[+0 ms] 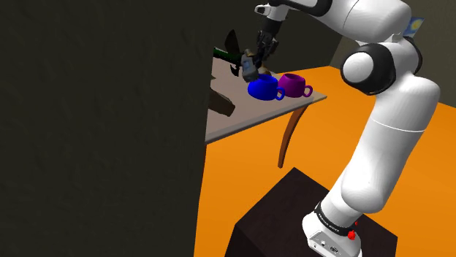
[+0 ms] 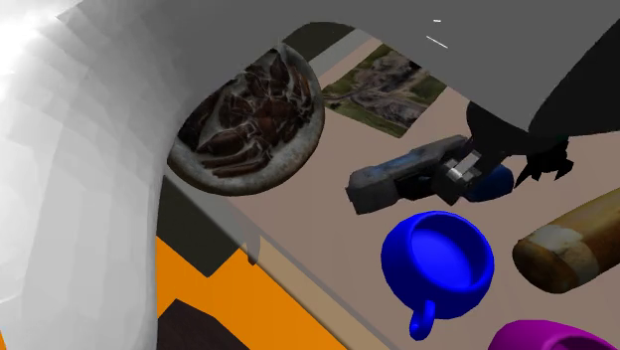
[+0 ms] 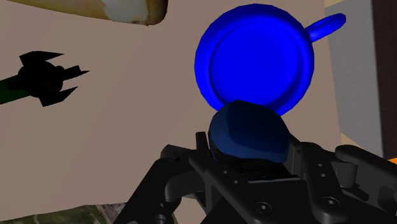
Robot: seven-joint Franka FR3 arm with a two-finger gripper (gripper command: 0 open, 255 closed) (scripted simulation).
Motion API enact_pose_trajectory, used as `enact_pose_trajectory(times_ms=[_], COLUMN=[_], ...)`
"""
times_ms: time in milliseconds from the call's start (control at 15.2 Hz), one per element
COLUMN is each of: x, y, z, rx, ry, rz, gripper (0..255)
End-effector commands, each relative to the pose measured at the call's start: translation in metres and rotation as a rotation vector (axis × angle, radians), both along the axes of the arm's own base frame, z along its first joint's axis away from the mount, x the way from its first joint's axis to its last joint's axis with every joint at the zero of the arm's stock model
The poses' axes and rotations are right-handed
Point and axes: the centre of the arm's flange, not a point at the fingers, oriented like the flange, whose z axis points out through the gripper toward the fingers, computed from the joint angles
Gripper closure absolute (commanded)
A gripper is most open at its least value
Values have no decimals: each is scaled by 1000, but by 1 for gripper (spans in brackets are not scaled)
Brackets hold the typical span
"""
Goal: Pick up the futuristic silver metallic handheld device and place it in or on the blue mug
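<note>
**End effector (image 2: 459, 174) clasps the device (image 2: 392, 179) just beside the mug (image 2: 437, 257).**
Dropped off-centre, the long device could glance off the rim onto the bench (image 2: 328, 231).

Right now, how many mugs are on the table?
2. The blue mug stands near the held device; the purple mug is beside it, on the shoulder view's right. Others may be hidden.

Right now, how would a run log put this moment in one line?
phase: carry | fingers: shut on grey-blue device | device: raised beside blue mug, not in it | next: likely move over mug
</note>
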Motion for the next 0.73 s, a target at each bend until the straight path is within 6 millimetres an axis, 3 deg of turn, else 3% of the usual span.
enact_pose_trajectory(times_ms=[0, 330, 660], x=[-10, -37, -37], y=[-23, -87, -87], z=[1, 4, -22], rx=[0, 0, 0], ry=[-1, -1, -1], rz=[1, 1, 1], gripper=[255, 255, 255])
